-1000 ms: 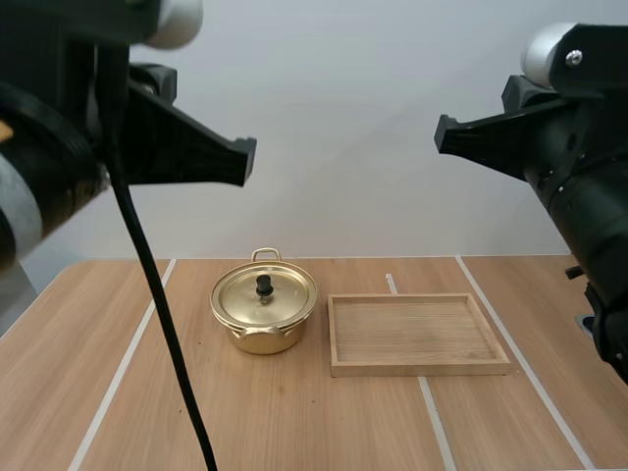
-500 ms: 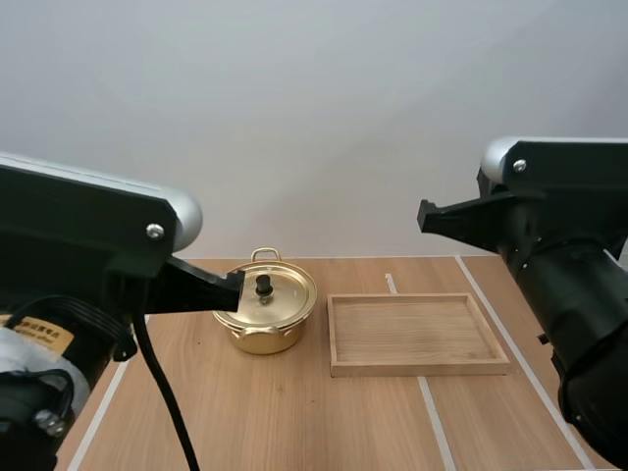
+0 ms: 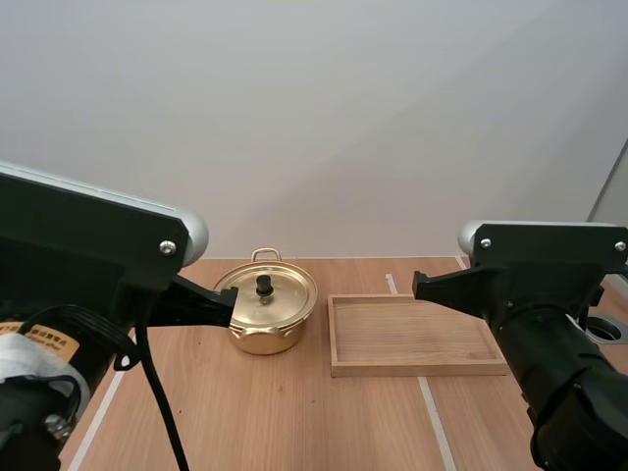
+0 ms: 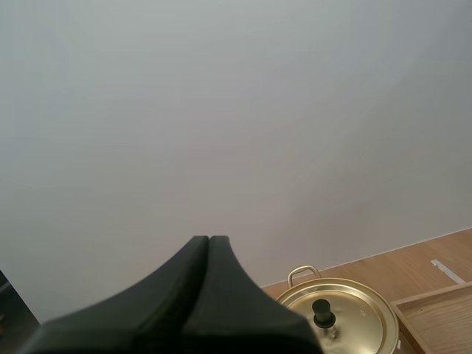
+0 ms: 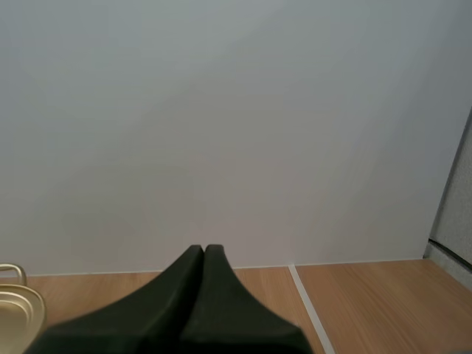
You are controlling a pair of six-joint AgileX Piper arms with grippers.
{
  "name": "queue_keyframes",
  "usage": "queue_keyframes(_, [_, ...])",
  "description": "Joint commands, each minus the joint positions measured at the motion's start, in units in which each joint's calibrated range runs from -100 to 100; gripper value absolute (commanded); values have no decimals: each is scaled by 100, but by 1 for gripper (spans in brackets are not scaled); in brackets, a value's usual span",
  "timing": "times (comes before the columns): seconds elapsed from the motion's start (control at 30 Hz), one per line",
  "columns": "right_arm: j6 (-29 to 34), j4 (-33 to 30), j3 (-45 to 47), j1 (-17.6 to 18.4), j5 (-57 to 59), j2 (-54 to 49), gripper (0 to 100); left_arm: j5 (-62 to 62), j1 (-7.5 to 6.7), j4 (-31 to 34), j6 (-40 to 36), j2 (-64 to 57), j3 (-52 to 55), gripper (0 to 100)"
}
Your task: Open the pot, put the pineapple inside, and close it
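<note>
While its lid [image 3: 267, 294] with a black knob [image 3: 263, 286] sits on, the shiny gold round metal pot [image 3: 265, 324] stands toward the far middle of the light wooden table [image 3: 294, 412], with a shallow rectangular wooden tray [image 3: 412, 332] just to its right, not touching. Left gripper [image 4: 209, 240]: black fingers pressed together in one wedge, empty, the pot ahead to its right. Right gripper [image 5: 203, 248]: fingers likewise together, empty.

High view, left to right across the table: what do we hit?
pot, lid on → wooden tray. The left gripper overlaps the pot's left rim and the right gripper overlaps the tray, so both are left out of the order.
</note>
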Motion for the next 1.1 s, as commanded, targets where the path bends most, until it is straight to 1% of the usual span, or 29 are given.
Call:
queue_keyframes(0.0, [-36, 15, 193, -5, -144, -41, 0, -458, 7, -16, -53, -33, 257, 0])
queue_keyframes(0.17, [-36, 15, 280, -5, -71, -41, 0, -1835, 7, -16, -53, -33, 1150, 0])
queue_keyframes(0.23, [-36, 15, 280, -5, -53, -41, 0, -2087, 7, -27, -53, -33, 1504, 0])
queue_keyframes(0.4, [-36, 15, 280, -5, -53, -41, 0, -2106, 7, -27, -53, -33, 2289, 0])
queue_keyframes(0.57, [-36, 15, 280, -5, -78, -41, 0, -2106, 7, -27, -53, -33, 2789, 0])
queue_keyframes(0.93, [-36, 15, 280, -5, -78, -41, 0, -2120, 7, -27, -53, -33, 3173, 0])
queue_keyframes(1.07, [-36, 15, 280, -5, -78, -41, 0, -2120, 7, 163, -53, -33, 3339, 0])
